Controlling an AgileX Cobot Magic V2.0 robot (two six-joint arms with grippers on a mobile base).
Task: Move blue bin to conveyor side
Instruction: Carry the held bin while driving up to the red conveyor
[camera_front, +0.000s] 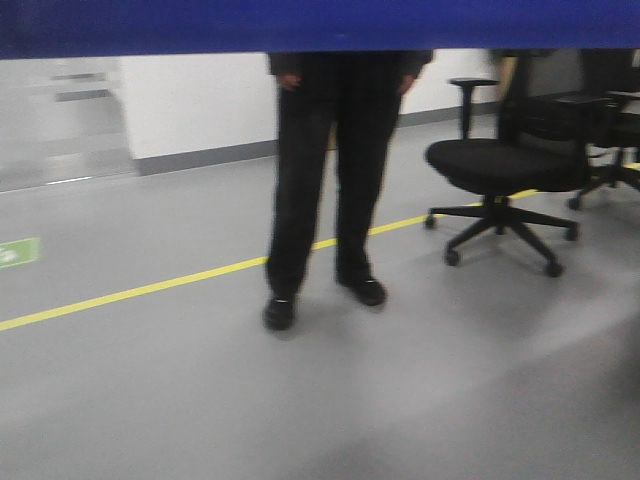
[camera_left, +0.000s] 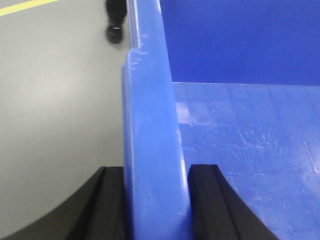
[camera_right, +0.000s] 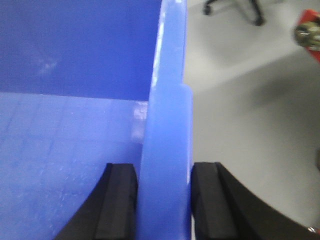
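My left gripper (camera_left: 156, 170) is clamped on one side rim of the blue bin (camera_left: 240, 130), one black pad outside the wall and one inside, and my right gripper (camera_right: 165, 167) grasps the opposite rim the same way. The bin hangs between them over the grey floor (camera_front: 200, 400), its inside showing only a scuffed blue bottom; in the front view it fills the 12 o'clock strip. Beyond it a person in black (camera_front: 330, 170) stands at a yellow line (camera_front: 130, 292), with an office chair (camera_front: 500, 165) at 2 o'clock.
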